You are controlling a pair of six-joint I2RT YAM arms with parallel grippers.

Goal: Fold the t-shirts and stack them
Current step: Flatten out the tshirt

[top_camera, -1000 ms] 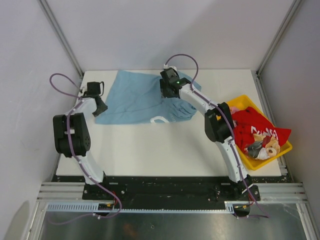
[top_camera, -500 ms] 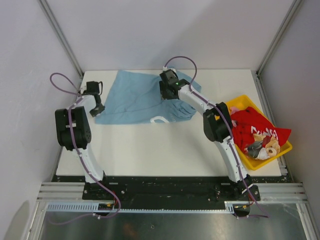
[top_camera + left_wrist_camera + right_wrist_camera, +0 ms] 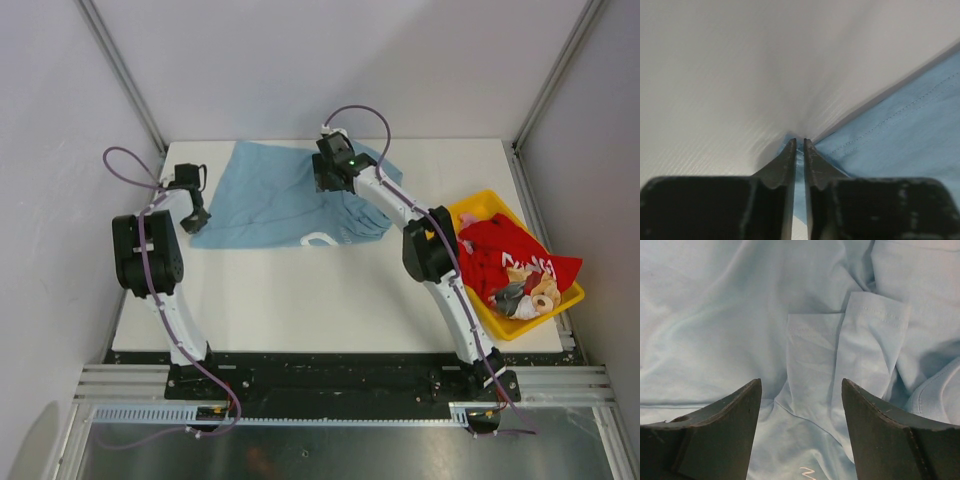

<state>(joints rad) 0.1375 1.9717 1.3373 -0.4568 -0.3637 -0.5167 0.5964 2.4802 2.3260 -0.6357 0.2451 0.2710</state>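
Observation:
The light blue t-shirt (image 3: 270, 195) lies spread at the back of the white table, its right part rumpled with a white printed mark (image 3: 318, 239) showing. My left gripper (image 3: 199, 217) is shut on the shirt's left corner (image 3: 801, 165); cloth (image 3: 900, 135) shows between the nearly closed fingers (image 3: 786, 160). My right gripper (image 3: 328, 185) is open above the shirt's folded sleeve (image 3: 865, 355), its fingers (image 3: 735, 425) apart over the cloth (image 3: 715, 315). The red t-shirt (image 3: 510, 255) with white lettering lies bunched in the yellow bin (image 3: 484, 203) at the right.
The yellow bin also holds other crumpled clothes (image 3: 525, 295) in grey, white and tan. Grey walls and metal frame posts (image 3: 120, 70) bound the table (image 3: 330, 300) at the back and sides. The arm bases stand at the near edge.
The left arm has drawn in and its gripper has stayed at the shirt's left corner. The right gripper has shifted slightly back and left over the shirt.

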